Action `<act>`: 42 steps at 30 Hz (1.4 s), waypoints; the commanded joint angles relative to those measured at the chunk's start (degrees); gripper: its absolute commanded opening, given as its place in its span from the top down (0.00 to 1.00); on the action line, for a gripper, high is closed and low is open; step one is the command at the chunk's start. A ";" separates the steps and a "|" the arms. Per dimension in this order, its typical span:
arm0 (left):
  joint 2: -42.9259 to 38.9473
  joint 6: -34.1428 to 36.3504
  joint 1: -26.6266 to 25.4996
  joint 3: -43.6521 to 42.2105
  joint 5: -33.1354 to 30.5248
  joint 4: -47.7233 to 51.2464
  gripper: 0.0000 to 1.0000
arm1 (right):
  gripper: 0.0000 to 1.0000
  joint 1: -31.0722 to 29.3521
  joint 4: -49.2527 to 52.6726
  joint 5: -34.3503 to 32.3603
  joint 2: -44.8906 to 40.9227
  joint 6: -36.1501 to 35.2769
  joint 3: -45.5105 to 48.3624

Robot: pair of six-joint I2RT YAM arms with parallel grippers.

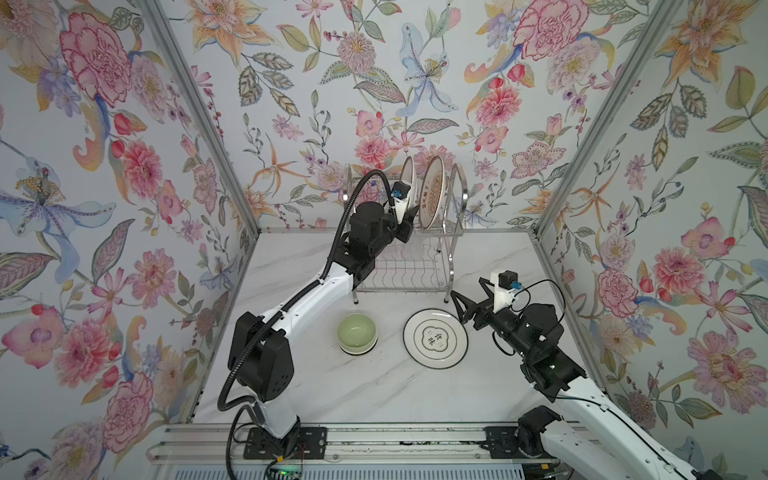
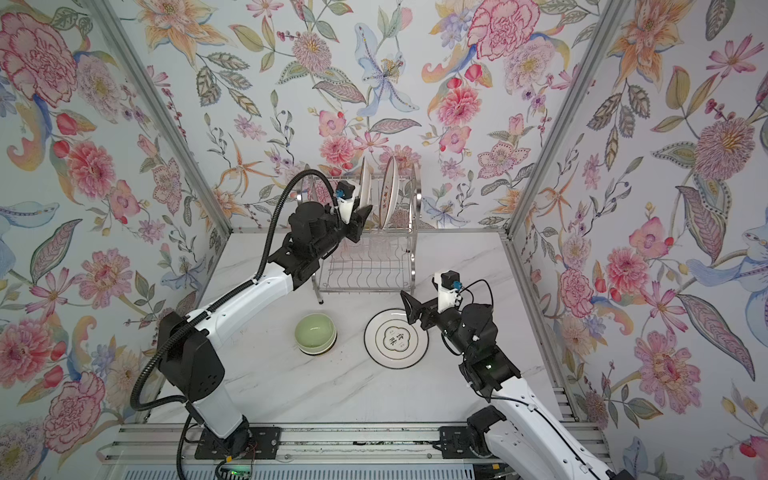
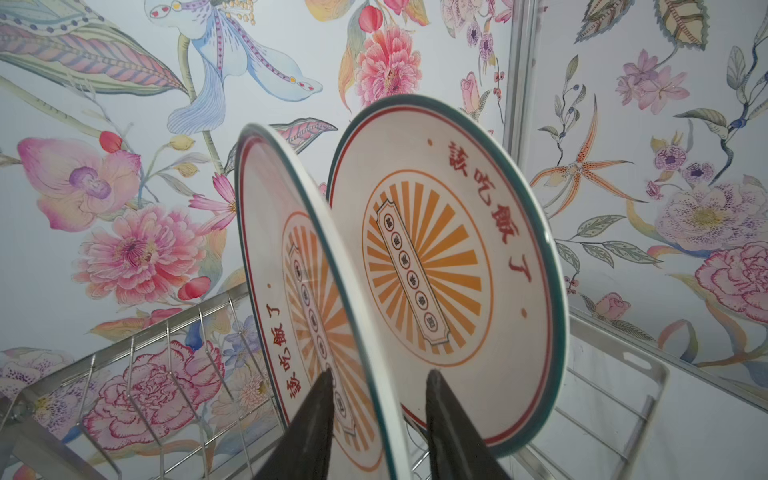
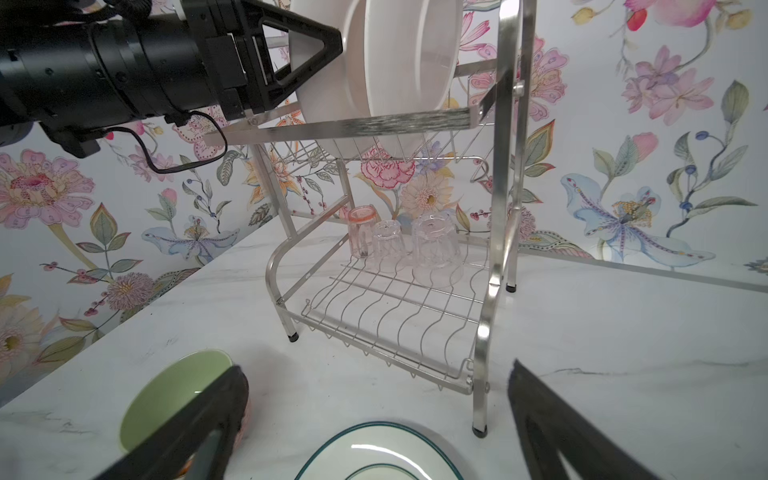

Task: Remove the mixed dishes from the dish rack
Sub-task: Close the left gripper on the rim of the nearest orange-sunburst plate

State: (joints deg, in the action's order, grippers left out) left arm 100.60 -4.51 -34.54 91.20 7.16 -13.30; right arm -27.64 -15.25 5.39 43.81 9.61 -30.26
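The left gripper [image 3: 380, 376] is reaching into the upper tier of the shiny two-tier silver wire dish rack [image 4: 500, 187], where two round white plates with orange sunbursts and red Chinese characters are standing on edge. Its jaws are straddling the rim of the nearer sunburst plate [image 3: 266, 249], with one finger lying over the printed face and the other sitting in the gap before the farther sunburst plate [image 3: 436, 257]. They are standing part-way apart, and the pads are not yet biting the rim. To go well, the pinch is probably needing to land squarely on the rim with the far finger clear of the second plate. A straight lift along the wire slots, until the plate is clearing the arched frame, should avoid scraping or tipping its neighbour. The right gripper [image 4: 376, 370] is hovering, jaws spread wide and empty, over the white marbled table [image 1: 332, 395], well above the level of a white dark-rimmed plate [image 1: 435, 338] lying flat beside a pale green bowl [image 1: 356, 332]. A small pink cup [image 4: 362, 230] and two clear cups [image 4: 436, 249] are sitting upside down on the lower tier.
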 commanded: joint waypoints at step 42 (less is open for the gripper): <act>-0.66 -3.25 -2.11 -1.00 -6.28 -7.16 0.98 | 0.01 1.29 0.30 -1.53 2.16 1.73 -0.15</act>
State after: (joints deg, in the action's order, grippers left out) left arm 101.62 -9.10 -36.42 91.35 1.06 -19.22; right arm -26.55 -13.19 3.86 45.71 10.50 -30.26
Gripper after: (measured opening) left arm 0.104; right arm 0.988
